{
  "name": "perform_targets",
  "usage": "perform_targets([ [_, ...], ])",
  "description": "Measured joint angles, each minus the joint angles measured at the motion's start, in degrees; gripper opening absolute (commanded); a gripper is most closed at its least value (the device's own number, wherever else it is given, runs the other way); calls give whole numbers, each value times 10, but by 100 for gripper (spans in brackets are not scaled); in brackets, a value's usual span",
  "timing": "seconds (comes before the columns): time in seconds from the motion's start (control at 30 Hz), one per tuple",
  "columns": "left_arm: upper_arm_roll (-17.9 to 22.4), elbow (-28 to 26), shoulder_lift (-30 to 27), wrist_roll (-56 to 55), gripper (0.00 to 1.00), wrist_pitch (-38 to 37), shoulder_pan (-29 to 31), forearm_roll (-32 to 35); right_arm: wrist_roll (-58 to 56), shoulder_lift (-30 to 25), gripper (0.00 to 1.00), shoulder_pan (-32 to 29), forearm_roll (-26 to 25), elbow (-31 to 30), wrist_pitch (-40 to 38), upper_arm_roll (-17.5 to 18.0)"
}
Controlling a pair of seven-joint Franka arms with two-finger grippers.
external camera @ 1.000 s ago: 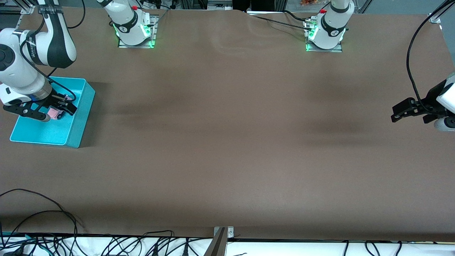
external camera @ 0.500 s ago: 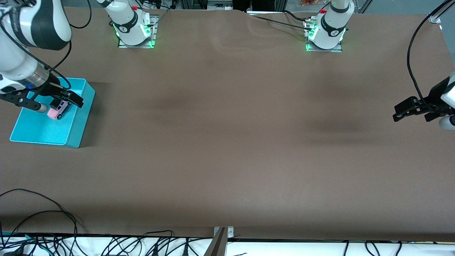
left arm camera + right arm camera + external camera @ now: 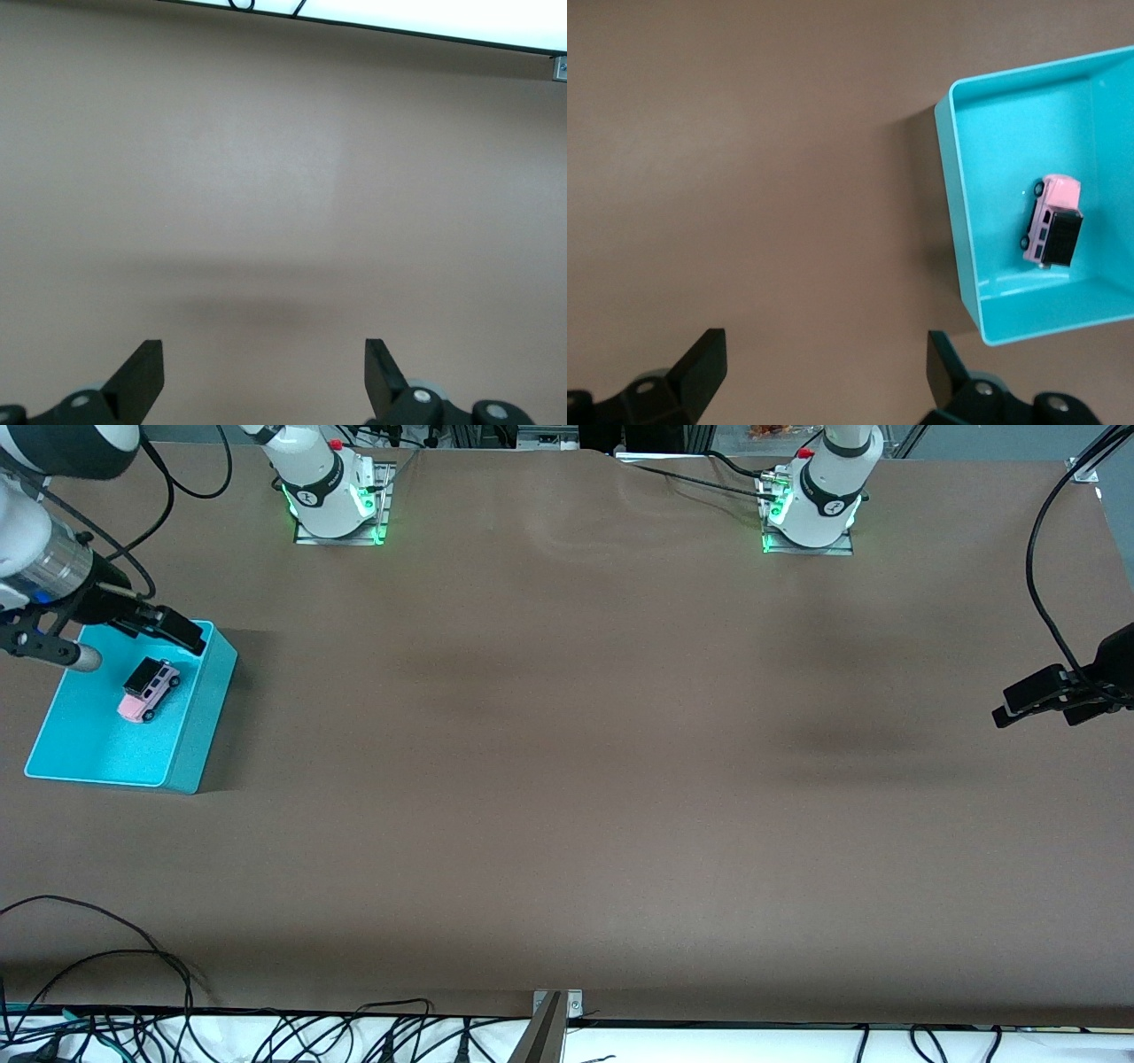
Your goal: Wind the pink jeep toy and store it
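front view: pink jeep toy [image 3: 147, 689] in bin [image 3: 202, 717], under open empty right claw [image 3: 124, 640].

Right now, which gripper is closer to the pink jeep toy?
Right. The right gripper hangs open just above the turquoise bin holding the pink jeep toy; the left gripper waits open at the left arm's end of the table.

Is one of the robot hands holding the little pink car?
No. The tiny pink jeep toy sits loose in the turquoise plastic bin; right gripper and left gripper are open, empty.
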Motion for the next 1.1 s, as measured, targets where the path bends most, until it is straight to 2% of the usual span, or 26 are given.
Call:
perform_targets([
  [0.13, 41, 0, -2, 0, 100, -1, -43, 0, -1, -12, 100, 14, 0, 17, -35, 4],
  [0.4, 91, -10, -12, 0, 100, -2, -93, 0, -77, -32, 100, 18, 1, 54, -121, 2],
  [0.7, 97, -14, -16, 0, 100, -2, -98, -1, -127, -35, 100, 17, 1, 67, -129, -17],
  [0.97, 97, -14, -16, 0, 100, -2, -98, -1, -181, -35, 100, 14, 13, 100, -135, -72],
  [1.1, 99, -14, -18, 0, 100, -2, -98, -1, -188, -34, 100, 5, 18, 101, -134, -83],
])
